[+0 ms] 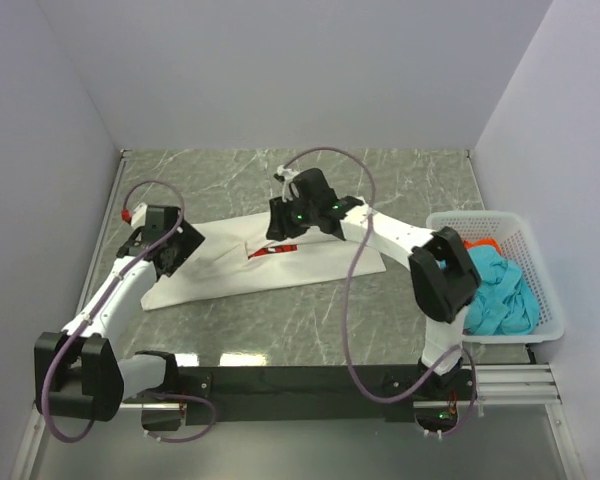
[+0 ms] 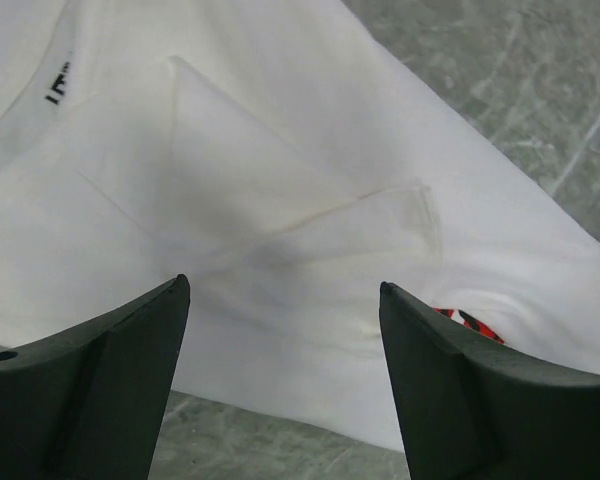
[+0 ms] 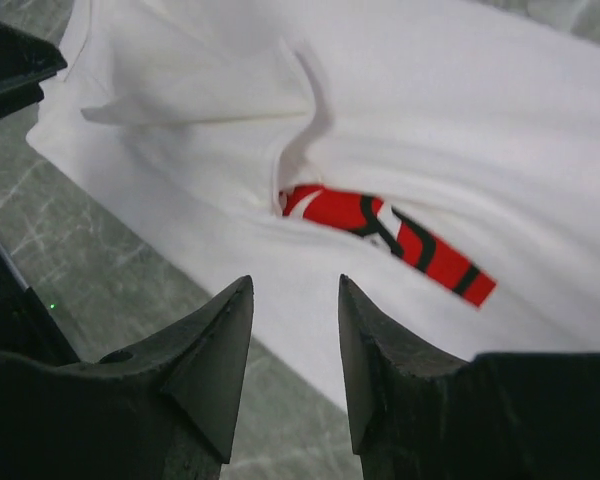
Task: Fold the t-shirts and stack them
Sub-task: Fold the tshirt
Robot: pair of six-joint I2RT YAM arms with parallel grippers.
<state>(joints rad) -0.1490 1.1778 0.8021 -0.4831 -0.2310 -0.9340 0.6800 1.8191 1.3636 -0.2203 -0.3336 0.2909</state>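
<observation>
Table (image 1: 310,320): green marbled top; the overhead view alone takes it all in.
White shirt (image 1: 220,272): lies across the middle of the table as a long, flattened band, running from lower left to upper right. Wrist views show creases and a turned-over flap that the overhead view misses.
Basket (image 1: 542,275): white mesh, on the table's right edge, well apart from the white shirt. Seen only from overhead.
Teal shirt (image 1: 500,292): bunched inside the basket, filling most of it.
Orange shirt (image 1: 483,243): a small patch showing at the basket's far side, behind the teal one.
Left gripper (image 2: 283,290): over the white shirt's left end, jaws spread wide, nothing between them.
Right gripper (image 3: 295,285): over the shirt's middle, jaws parted by a narrower gap with nothing caught in it; whether the tips touch cloth is hard to tell.
Print (image 3: 390,240): red with black marks, peeking from under a fold just beyond the right gripper's tips; only a sliver shows in the left wrist view.
</observation>
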